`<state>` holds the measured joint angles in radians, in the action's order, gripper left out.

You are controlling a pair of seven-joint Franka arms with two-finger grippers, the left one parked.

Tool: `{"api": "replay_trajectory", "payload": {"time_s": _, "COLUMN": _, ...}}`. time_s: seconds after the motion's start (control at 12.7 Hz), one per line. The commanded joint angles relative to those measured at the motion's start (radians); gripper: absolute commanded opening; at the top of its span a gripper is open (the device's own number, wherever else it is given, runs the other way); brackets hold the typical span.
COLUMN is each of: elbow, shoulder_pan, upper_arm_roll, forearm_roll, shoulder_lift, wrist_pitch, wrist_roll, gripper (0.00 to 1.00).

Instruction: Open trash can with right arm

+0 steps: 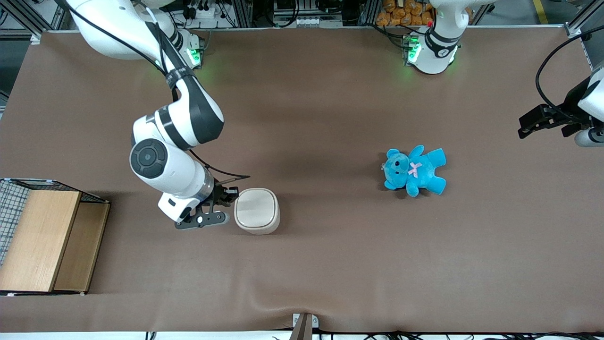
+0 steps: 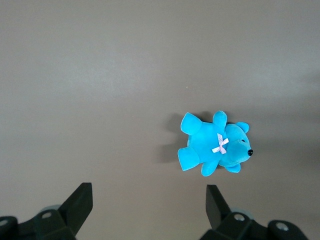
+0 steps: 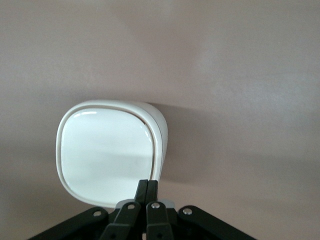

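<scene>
Beside the trash can (image 1: 257,210), the closed tool (image 3: 147,186) touches nothing.

Looking straight down from my parked wrist, I see a plain brown bench (image 2: 100,75) filling nearly the whole view. A blue teddy (image 2: 212,145) lies flat on it, belly up, with its arms and legs spread. It has a small pale pink bow (image 2: 220,143) at its neck and a black nose (image 2: 250,152) at the tip of its snout. A soft shadow falls on the bench just beside its legs. At the lower edge of the view my jaws stand wide apart, two black fingers (image 2: 77,205) with bare bench between them. The teddy touches neither one.
</scene>
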<state>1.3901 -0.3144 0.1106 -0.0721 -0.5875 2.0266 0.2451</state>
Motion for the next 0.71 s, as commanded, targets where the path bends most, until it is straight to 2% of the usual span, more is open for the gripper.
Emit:
{"api": "replay_trajectory", "payload": {"time_s": 0.0, "elbow": -0.074, "shoulder_pan": -0.017, "upper_arm_roll": -0.002, "forearm_roll": -0.006, "shoulder_lift": -0.060, "wrist_pitch": -0.003, "wrist_roll": 0.022, "gripper": 0.00}}
{"api": "replay_trajectory", "payload": {"time_s": 0.63, "elbow": -0.080, "shoulder_pan": -0.029, "upper_arm_roll": -0.003, "forearm_roll": -0.003, "shoulder_lift": -0.091, "wrist_pitch": 0.021, "wrist_roll": 0.040, "gripper": 0.00}}
